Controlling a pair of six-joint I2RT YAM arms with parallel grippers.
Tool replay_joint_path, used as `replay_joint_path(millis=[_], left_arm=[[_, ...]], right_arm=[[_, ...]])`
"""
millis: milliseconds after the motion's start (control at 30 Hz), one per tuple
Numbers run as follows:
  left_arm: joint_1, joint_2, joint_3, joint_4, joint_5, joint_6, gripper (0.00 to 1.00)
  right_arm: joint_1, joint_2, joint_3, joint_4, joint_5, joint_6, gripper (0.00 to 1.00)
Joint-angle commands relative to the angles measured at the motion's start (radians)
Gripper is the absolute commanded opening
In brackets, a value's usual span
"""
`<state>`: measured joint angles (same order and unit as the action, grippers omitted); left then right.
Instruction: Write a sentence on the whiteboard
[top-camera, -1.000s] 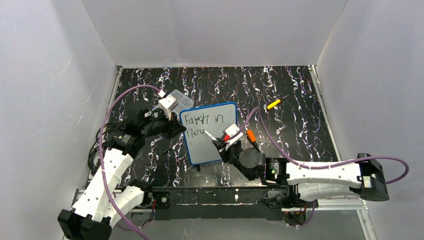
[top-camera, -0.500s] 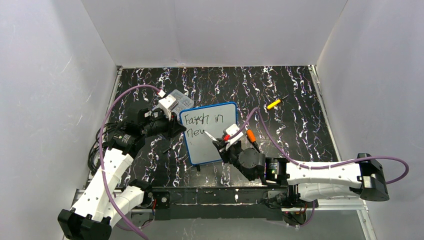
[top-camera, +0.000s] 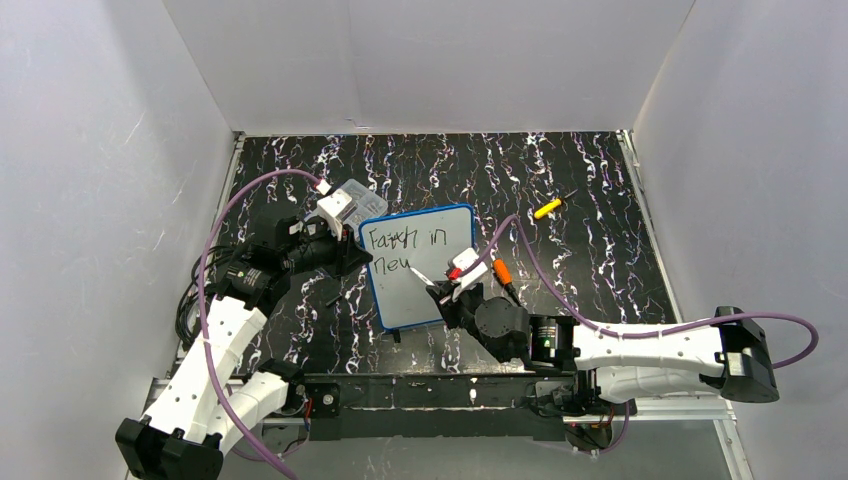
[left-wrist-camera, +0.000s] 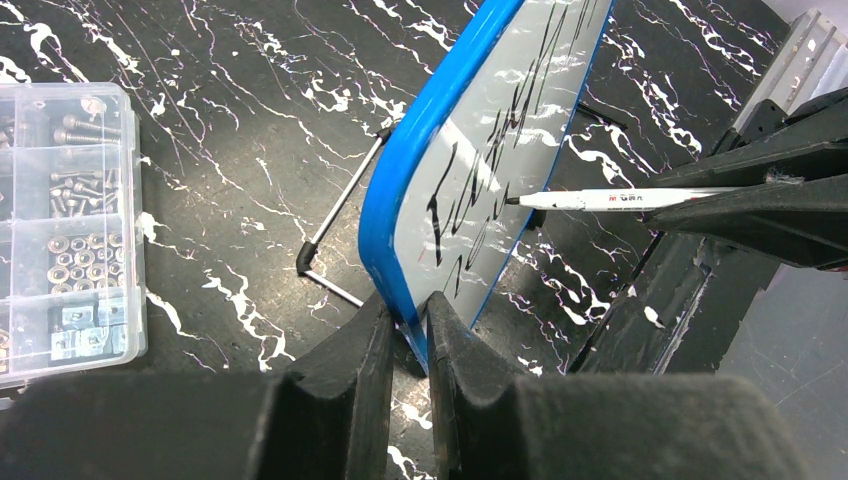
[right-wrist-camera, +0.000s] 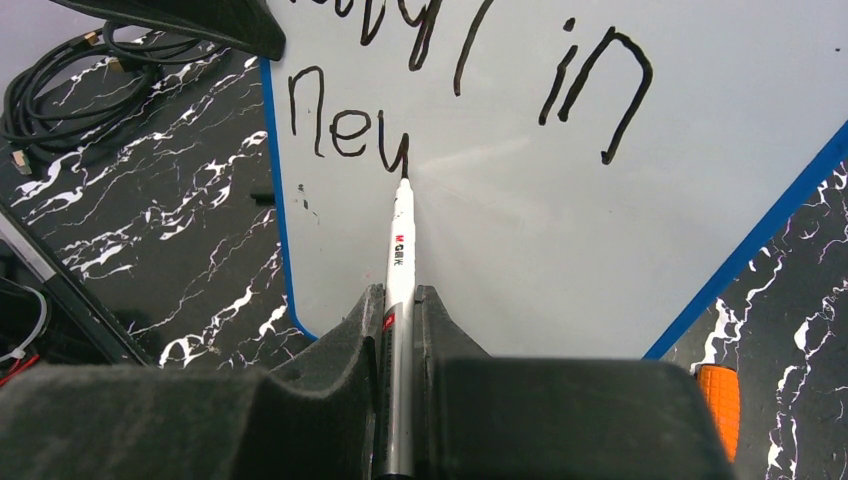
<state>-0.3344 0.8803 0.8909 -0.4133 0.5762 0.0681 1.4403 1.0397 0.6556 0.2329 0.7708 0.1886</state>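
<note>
The whiteboard (top-camera: 400, 295) is seen near the middle of the black marbled table (top-camera: 560, 170), propped at a tilt on a thin wire leg (left-wrist-camera: 345, 210) with a black foot. Its blue frame is pinched at the left edge between the fingers of the left gripper (left-wrist-camera: 408, 315), which are pressed against both faces of the board. The sentence (top-camera: 405, 242) is written in black in two lines: a partly smudged first word followed by "in", and below it the letters "neu".

A white marker (right-wrist-camera: 400, 240) is clamped between the narrowly set fingers of the right gripper (right-wrist-camera: 400, 300). Its black tip is laid against the white surface, at the foot of the last letter of the lower line.

A clear plastic compartment box (left-wrist-camera: 135, 200) is found just beyond the left gripper, beside the board's far left corner. Its compartments are filled with small metal hardware: screws in the upper cells, nuts in the middle ones, and small pale parts lower down. Whether its lid is shut cannot be told.

An orange object (top-camera: 502, 270) is seen just beside the board's right edge, and a yellow object (top-camera: 547, 208) lies well apart, farther to the right.
</note>
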Motion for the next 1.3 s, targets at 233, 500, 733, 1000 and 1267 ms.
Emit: replay_joint_path(millis=[233, 500, 733, 1000, 1267], left_arm=[[-0.008, 0.014, -0.027, -0.064, -0.003, 0.025, 0.00], [-0.008, 0.014, -0.027, -0.064, -0.003, 0.026, 0.00], [-0.008, 0.015, -0.027, -0.064, -0.004, 0.026, 0.00], [-0.008, 0.013, -0.027, -0.064, -0.004, 0.024, 0.00], [-0.008, 0.015, -0.027, -0.064, -0.005, 0.025, 0.00]], right_arm=[[-0.006, -0.037, 0.009, 0.031, 0.085, -0.061, 0.01], [-0.006, -0.041, 0.028, 0.083, 0.093, -0.119, 0.01], [-0.006, -0.107, 0.004, 0.093, 0.000, -0.113, 0.01], [-0.006, -0.170, -0.038, 0.041, 0.019, -0.067, 0.01], [-0.006, -0.190, -0.056, -0.007, 0.082, -0.033, 0.01]])
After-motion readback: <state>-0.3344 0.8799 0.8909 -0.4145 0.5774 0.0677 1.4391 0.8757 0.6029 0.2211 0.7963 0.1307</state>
